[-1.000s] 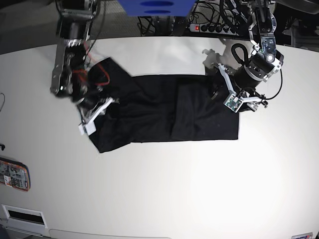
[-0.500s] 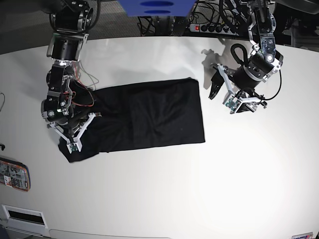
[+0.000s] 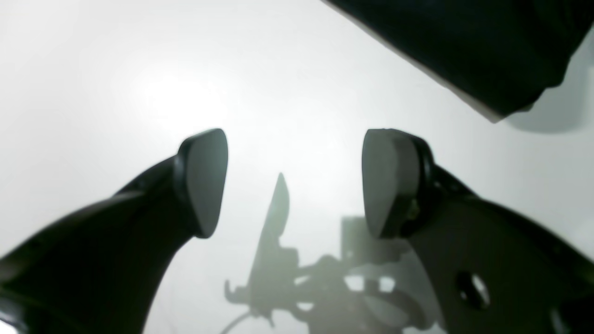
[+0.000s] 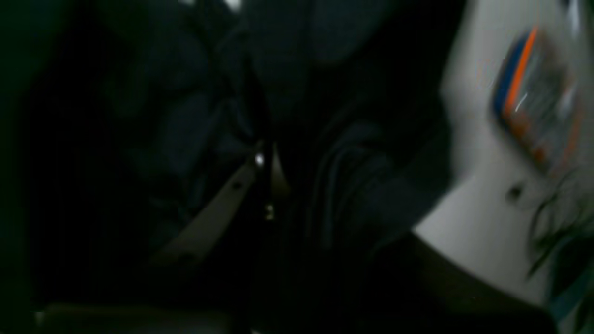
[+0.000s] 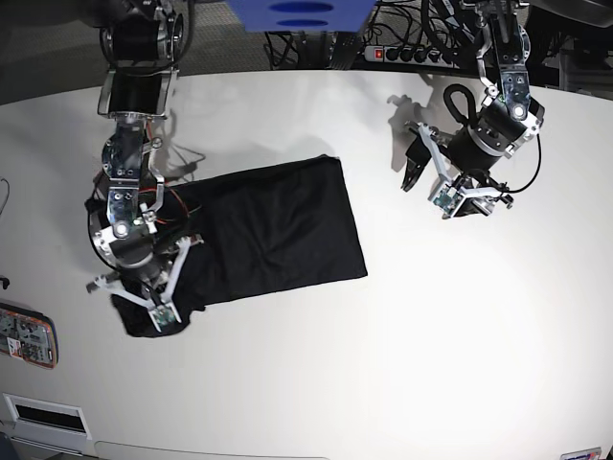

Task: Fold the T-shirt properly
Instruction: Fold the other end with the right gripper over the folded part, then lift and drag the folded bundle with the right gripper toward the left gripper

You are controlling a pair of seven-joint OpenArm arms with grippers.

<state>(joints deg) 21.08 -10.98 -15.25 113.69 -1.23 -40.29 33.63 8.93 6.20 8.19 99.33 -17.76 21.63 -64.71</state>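
The right hand (image 5: 144,305), pinching the shirt (image 5: 273,230) at its near-left corner, was well above the table, lifting the cloth. The left hand (image 5: 436,182) hung spread and empty, well clear. A phone-like object (image 5: 24,335) lay near that corner.

white table (image 5: 402,364), power strip (image 5: 407,54), orange-edged card (image 5: 27,335)

Bright glare; dim, blurred right-wrist view
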